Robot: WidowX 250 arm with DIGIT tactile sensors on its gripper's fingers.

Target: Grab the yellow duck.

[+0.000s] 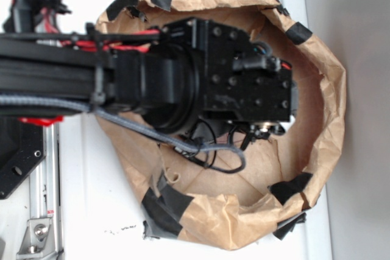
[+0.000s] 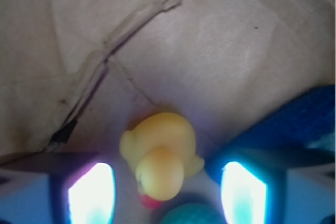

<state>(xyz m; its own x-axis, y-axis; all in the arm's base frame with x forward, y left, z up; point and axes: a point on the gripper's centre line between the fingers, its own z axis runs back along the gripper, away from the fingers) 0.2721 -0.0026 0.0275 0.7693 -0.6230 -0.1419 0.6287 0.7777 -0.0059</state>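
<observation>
The yellow duck point(image 2: 160, 158) lies on the brown paper floor of the bag, seen in the wrist view, its red-orange beak toward the bottom edge. My gripper point(image 2: 167, 190) is open, with one bright finger point(image 2: 90, 192) left of the duck and the other finger point(image 2: 242, 192) right of it, neither touching it. The duck sits between the two fingers. In the exterior view the black arm and gripper body point(image 1: 244, 77) reach down into the paper bag point(image 1: 317, 59) and hide the duck.
A green knitted ball point(image 2: 194, 214) lies just below the duck, close to its beak. A blue sponge point(image 2: 294, 124) rests at the right, behind the right finger. The crumpled bag walls, patched with black tape point(image 1: 164, 208), ring the gripper on a white table.
</observation>
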